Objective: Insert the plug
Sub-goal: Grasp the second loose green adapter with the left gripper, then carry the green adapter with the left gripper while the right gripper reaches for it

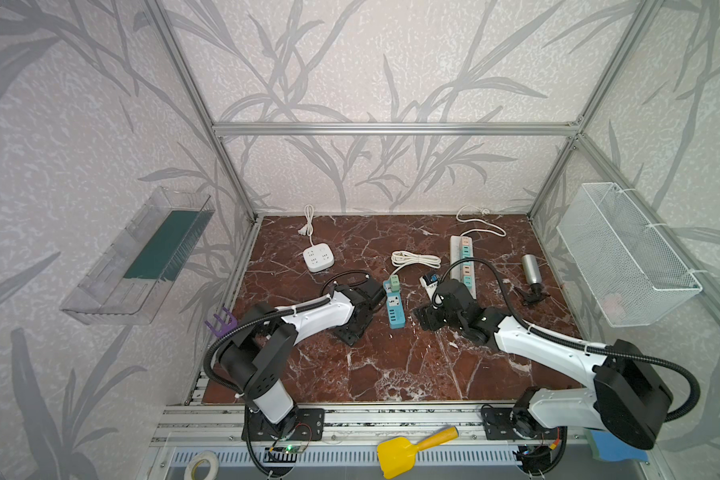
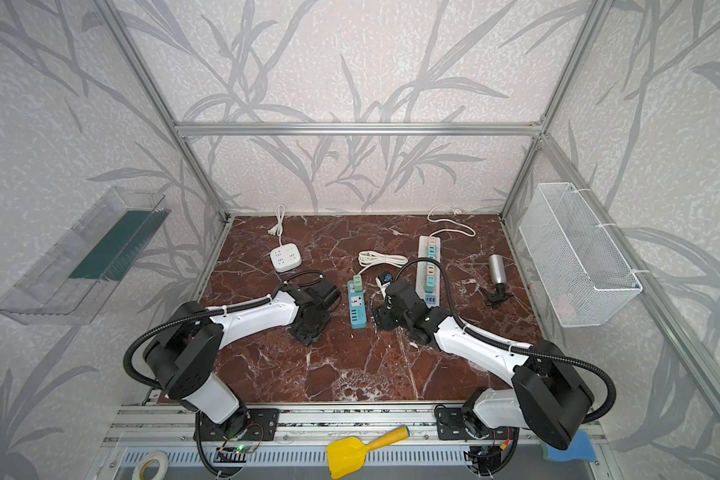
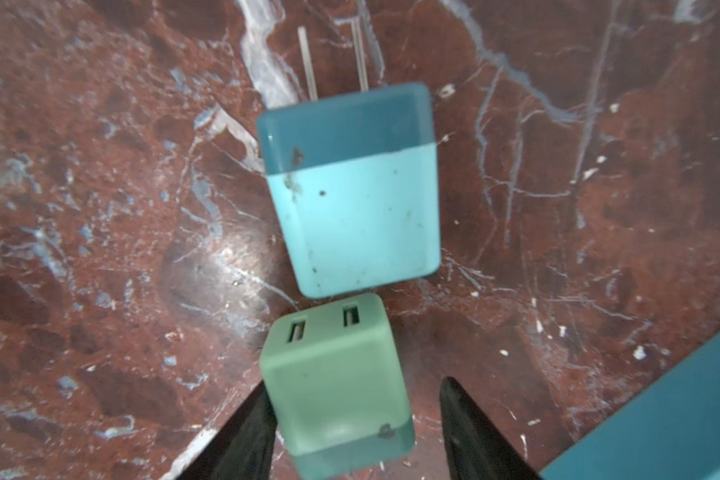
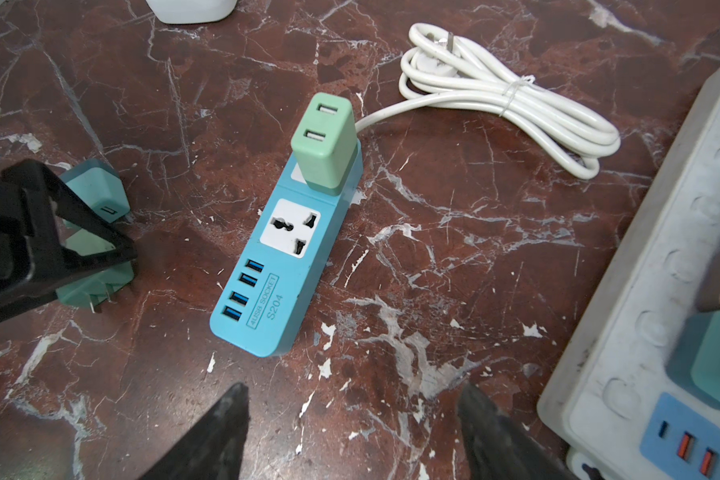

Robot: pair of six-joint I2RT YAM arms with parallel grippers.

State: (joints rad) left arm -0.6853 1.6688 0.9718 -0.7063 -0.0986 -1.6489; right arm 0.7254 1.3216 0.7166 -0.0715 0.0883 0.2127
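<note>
Green USB plug (image 3: pixel 333 382) lies on its side on the marble table (image 3: pixel 100 208), ports toward a 2nd, blue plug (image 3: pixel 354 199) just beside it. The left gripper (image 3: pixel 354 390) straddles it w/ jaws apart: one finger (image 3: pixel 250 432) touches its side, the other shows a gap, so not clamped. Nearby sits the blue power strip (image 4: pixel 275 282), printed "4USB SOCKET S204", w/ a seated green charger (image 4: pixel 325 145) at its cord end & one universal socket free; right gripper (image 4: pixel 352 390) hangs over the table near the strip, jaws wide apart, holding nothing.
</note>
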